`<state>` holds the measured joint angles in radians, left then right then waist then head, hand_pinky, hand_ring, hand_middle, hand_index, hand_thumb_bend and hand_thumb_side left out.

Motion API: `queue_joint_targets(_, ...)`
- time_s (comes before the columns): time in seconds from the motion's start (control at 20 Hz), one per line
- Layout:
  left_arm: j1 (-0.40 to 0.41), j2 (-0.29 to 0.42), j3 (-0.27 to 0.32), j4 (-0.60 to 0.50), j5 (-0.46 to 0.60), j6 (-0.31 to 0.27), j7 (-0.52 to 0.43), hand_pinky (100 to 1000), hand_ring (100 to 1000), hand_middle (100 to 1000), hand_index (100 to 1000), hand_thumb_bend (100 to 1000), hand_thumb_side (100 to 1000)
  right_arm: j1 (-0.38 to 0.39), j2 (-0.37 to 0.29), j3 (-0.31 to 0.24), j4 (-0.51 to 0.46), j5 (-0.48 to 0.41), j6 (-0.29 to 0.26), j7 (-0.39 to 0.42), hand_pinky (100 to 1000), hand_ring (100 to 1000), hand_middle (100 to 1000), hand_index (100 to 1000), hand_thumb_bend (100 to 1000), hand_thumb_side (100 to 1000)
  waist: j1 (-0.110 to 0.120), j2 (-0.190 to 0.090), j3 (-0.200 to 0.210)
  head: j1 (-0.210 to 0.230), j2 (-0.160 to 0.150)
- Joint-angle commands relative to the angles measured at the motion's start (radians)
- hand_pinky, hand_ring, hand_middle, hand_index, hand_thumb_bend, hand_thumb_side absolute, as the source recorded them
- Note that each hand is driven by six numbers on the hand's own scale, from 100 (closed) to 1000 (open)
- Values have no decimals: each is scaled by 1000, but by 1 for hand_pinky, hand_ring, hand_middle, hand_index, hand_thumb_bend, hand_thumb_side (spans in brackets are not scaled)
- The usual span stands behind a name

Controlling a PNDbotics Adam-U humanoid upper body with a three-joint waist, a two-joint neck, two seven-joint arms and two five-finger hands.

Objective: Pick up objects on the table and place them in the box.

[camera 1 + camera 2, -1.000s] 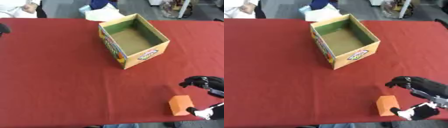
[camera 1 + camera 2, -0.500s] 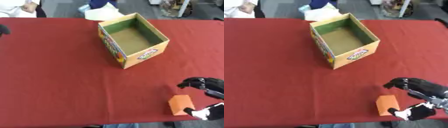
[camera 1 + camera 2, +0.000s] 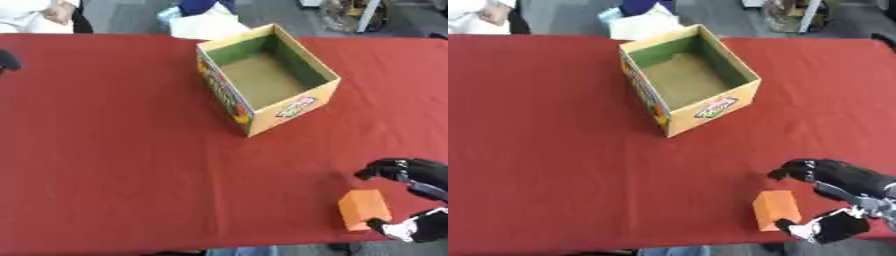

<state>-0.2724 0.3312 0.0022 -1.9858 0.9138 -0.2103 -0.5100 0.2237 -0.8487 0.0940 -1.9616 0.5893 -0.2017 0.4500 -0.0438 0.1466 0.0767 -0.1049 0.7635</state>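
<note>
Overall, the red table cloth is nearly bare. Only two things rest on it: a cardboard box and an orange block, well apart from each other, with open cloth between them.

Box: open at the top, set askew to the table edges, far centre. Inside is green on the walls with a plain brown floor; nothing seen in it. Outer sides are yellow-orange with colourful printed pictures.

Block: small, plain orange, boxy, lying near the front edge at the right. Its top face is lighter than its side.

Right hand: black, comes in from the lower right beside the block. Fingers are spread wide in a curve, the upper ones just beyond the block's far side, the thumb at its near right corner. Whether any tip touches the block cannot be told.

Left hand: only a dark bit at the left edge; finger state cannot be told.
</note>
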Motion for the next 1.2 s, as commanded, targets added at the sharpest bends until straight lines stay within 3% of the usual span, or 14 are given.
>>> queue_joint_targets(0.05, -11, 5, 0, -14, -6, 0, -5, 637, 930, 1000, 834, 100, 660, -3, -16, -5, 7, 10, -1, 10, 884, 932, 793, 932, 346, 576, 3, -7, 1, -2, 7)
queue_joint_targets(0.45, -13, 2, -2, -14, -5, -2, -12, 635, 929, 1000, 832, 100, 659, -9, -10, -1, 34, 9, 3, 18, 879, 924, 755, 905, 318, 600, 9, -3, 3, -4, 7)
queue_joint_targets(0.7, -12, -1, -2, -14, -9, 1, -13, 633, 929, 1000, 829, 100, 659, -14, -6, -5, 40, -4, 25, -7, 849, 883, 628, 809, 237, 638, 9, -3, 3, -4, 7)
queue_joint_targets(0.85, -11, -2, -2, -14, -11, 2, -14, 633, 928, 1000, 828, 100, 659, -16, -3, -8, 42, -20, 52, -36, 830, 852, 565, 747, 204, 607, 8, -3, 4, -3, 7)
queue_joint_targets(1.2, -9, -3, 0, -14, -18, 6, -14, 633, 929, 1000, 827, 100, 659, -8, -15, -16, 10, -42, 72, -77, 815, 825, 522, 711, 162, 594, 7, -4, 2, 2, 7)
